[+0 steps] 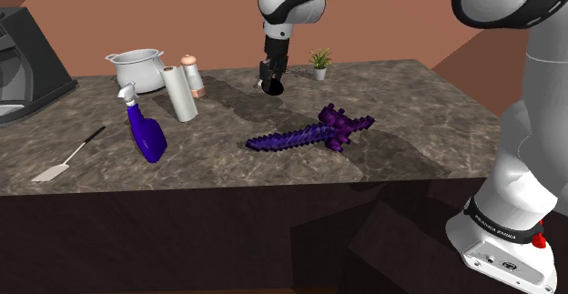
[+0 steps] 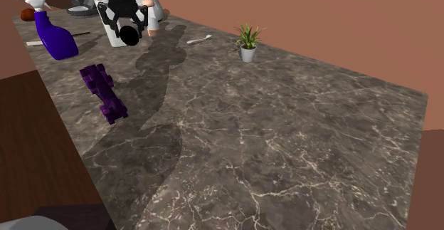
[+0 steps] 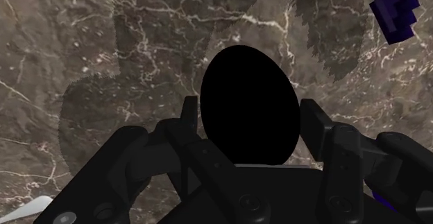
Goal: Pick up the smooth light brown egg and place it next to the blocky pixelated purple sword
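An egg-shaped thing [image 3: 248, 84], drawn pure black, is clasped between my two fingers [image 3: 189, 116] in the wrist view. My gripper [image 1: 273, 81] hangs above the marble counter [image 1: 410, 128] with the egg [image 1: 273, 88] at its tip, behind the sword as the shoulder view shows it. The blocky purple sword [image 1: 309, 134] lies flat on the counter, nearer the front edge. In the second exterior view the gripper [image 2: 128, 28] and the egg [image 2: 129, 35] are raised beyond the sword [image 2: 104, 93]. A piece of the sword [image 3: 394, 7] shows past the egg.
A purple spray bottle [image 1: 146, 134], a white roll [image 1: 180, 94], a pot [image 1: 136, 66] and a shaker [image 1: 191, 72] stand at the shoulder view's left. A spatula [image 1: 68, 156] lies near the front edge. A small potted plant [image 1: 319, 63] stands at the back, with a spoon [image 2: 199, 40] near it.
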Tool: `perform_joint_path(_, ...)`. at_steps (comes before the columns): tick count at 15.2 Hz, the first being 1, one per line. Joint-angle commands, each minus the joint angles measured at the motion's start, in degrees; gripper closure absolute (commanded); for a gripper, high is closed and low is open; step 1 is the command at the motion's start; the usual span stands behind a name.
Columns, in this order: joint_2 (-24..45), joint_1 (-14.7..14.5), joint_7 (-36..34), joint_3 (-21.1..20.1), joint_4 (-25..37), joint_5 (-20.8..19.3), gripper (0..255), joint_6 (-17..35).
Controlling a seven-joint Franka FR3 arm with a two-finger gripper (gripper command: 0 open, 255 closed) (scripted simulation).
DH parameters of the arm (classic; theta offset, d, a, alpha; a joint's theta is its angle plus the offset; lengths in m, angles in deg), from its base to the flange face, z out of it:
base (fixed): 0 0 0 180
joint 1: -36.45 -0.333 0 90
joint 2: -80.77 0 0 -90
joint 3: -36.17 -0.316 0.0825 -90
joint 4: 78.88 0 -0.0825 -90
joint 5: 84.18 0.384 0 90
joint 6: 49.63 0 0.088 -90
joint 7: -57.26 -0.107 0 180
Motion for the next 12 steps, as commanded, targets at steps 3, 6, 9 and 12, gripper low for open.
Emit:
perform_joint_path(3,0.7,0.06,0.94,-0.26,-2.22,0.74,255,2.77)
perform_joint_path(6,1.4,0.12,1.58,-0.52,-3.56,1.36,255,4.68)
perform_joint_path(9,2.19,0.22,2.25,-0.82,-4.76,2.04,255,6.53)
perform_joint_path(12,3.08,0.37,2.95,-1.16,-5.83,2.78,255,8.33)
